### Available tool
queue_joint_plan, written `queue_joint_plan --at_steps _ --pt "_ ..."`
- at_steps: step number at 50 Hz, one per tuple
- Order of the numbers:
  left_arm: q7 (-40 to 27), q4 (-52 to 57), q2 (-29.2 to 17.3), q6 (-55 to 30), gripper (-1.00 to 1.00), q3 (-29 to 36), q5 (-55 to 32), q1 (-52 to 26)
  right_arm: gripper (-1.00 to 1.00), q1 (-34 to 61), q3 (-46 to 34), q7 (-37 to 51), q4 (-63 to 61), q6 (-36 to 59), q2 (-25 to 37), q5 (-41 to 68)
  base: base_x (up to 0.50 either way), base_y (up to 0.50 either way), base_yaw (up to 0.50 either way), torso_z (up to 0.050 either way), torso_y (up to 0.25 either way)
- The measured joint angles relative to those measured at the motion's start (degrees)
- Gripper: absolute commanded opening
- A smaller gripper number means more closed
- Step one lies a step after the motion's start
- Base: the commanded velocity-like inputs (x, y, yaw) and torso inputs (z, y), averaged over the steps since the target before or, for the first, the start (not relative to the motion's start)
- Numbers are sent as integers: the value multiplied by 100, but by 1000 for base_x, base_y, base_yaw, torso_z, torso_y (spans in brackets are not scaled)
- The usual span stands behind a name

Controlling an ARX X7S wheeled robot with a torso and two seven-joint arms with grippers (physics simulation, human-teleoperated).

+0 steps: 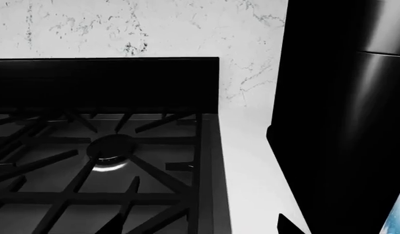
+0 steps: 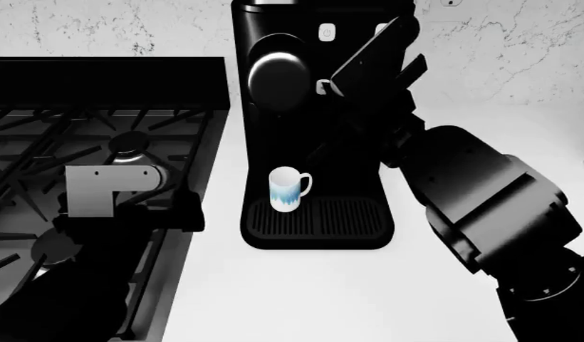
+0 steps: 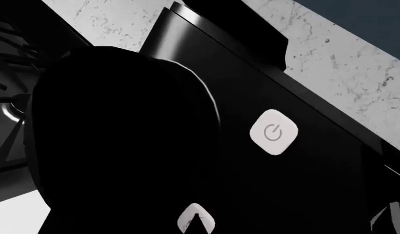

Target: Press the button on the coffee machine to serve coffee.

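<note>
White marble-look counter and backsplash, and your coffee machine [image 2: 316, 128] stands on it right beside the gas stove [image 2: 92, 164], back against the wall. Round brew head [image 2: 278, 80] sticks out over the ribbed drip tray [image 2: 320, 217], and the white-and-blue mug [image 2: 289, 189] is already parked under it, so it looks set up to catch the pour. No stream of coffee visible yet, so I'd say the press hasn't registered.

Your right gripper [image 2: 342, 87] is up against the front panel near the white buttons; the power button [image 3: 273, 132] is clear in the right wrist view, with a fingertip covering part of a lower button [image 3: 196, 219]. That arm comes in from the side, probably so it stays clear of the mug. Can't tell whether the claw is apart or together, it's black on black.

Your left gripper [image 2: 178, 211] hangs low over the stove edge, out of the way, and its jaws aren't readable either
</note>
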Motion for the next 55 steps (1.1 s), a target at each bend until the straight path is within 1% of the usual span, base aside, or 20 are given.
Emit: queue_joint_plan --at_steps 19,28,41,55 --pt "-16 -19 -46 41 100 -17 -29 15 -100 48 -57 -47 192 -113 -35 -18 0 0 0 0 0" --pt "-32 -29 -54 56 100 0 -36 12 -100 38 -83 -2 61 -25 -12 -19 1 0 0 0 0" --pt "-43 -52 -68 85 100 37 -41 16 -100 -108 -47 198 -554 307 81 72 0 0 0 0 0" --pt "-78 -73 -57 100 100 89 -48 -3 -100 -347 152 606 -1541 968 245 286 0 0 0 0 0"
